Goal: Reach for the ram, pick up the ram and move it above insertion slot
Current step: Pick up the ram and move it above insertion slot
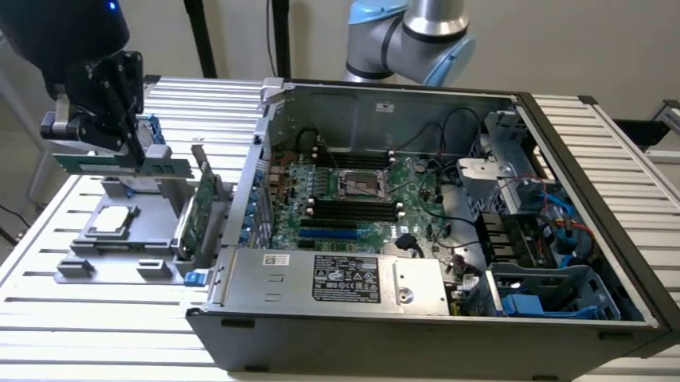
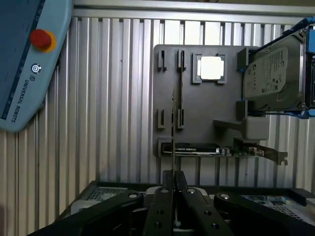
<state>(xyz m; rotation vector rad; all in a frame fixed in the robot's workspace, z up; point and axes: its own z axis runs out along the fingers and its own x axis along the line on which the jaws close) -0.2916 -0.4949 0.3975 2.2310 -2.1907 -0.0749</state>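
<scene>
Hanging above the grey holder [image 1: 117,239] — fingers [image 2: 165,189] pinching the ram [image 1: 123,165].

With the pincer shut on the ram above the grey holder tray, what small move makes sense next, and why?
Probably a sideways carry toward the open computer case. The pincer is shut on the ram, held edge-on and lifted above the grey holder tray at the exterior view's left, while the dark memory slots lie on the motherboard further to that view's right.

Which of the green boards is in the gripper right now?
The ram, the long narrow stick clamped in the gripper above the grey fixture. The larger expansion card stands upright in the fixture, untouched.
</scene>
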